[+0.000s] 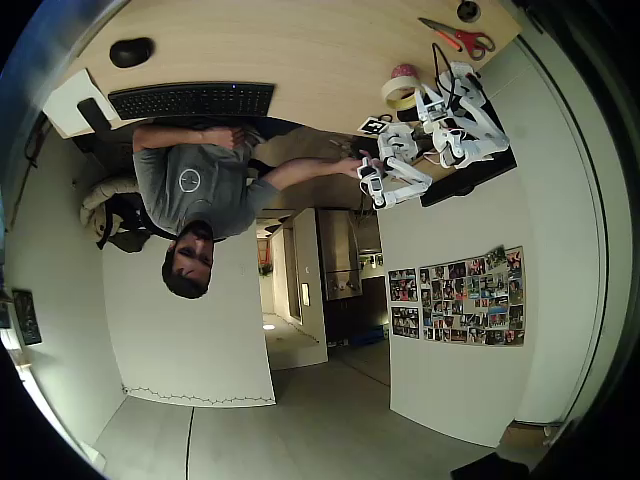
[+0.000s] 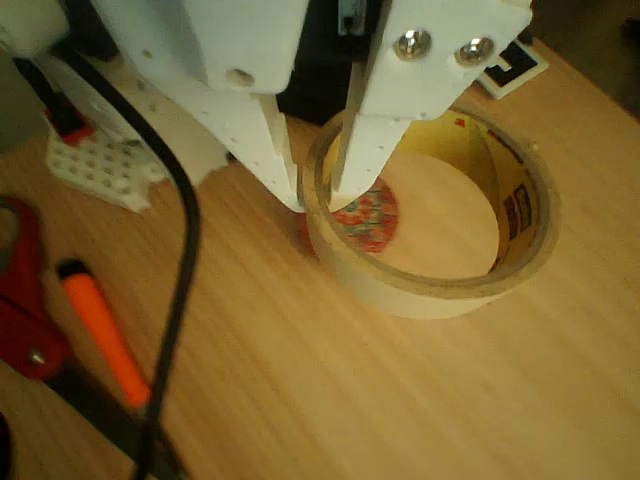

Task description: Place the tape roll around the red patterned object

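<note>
1. Tape [image 2: 430, 285] is held flat above the wooden table [image 2: 330, 390] in the wrist view, its wide hole facing up, with print showing on the inner wall at the right side.

2. At the far left of that view, red scissor handles [image 2: 22, 300] are lying on the table, and just right of them an orange-tipped tool [image 2: 100, 330] is resting beside a black cable [image 2: 175, 300] that is running down the picture.

3. Further right, the white gripper [image 2: 315, 200] is reaching down over the near-left part of the tape: one finger [image 2: 265, 150] is standing outside the wall, the other [image 2: 375, 140] inside the hole, so the jaws are holding the wall, narrowly parted.

4. The red ball [image 2: 372, 215] is sitting on the table beneath the raised tape's left wall, partly seen through the hole, right under the inner fingertip; a sliver of red is also showing just outside the wall.

5. In the overhead view, a mouse [image 1: 131, 51] and keyboard [image 1: 191, 99] are lying at the left, a person is sitting at the table edge, and the tape [image 1: 401, 93] is held in the arm's gripper with the ball [image 1: 404, 72] showing past its edge, scissors [image 1: 457, 38] beyond.
</note>
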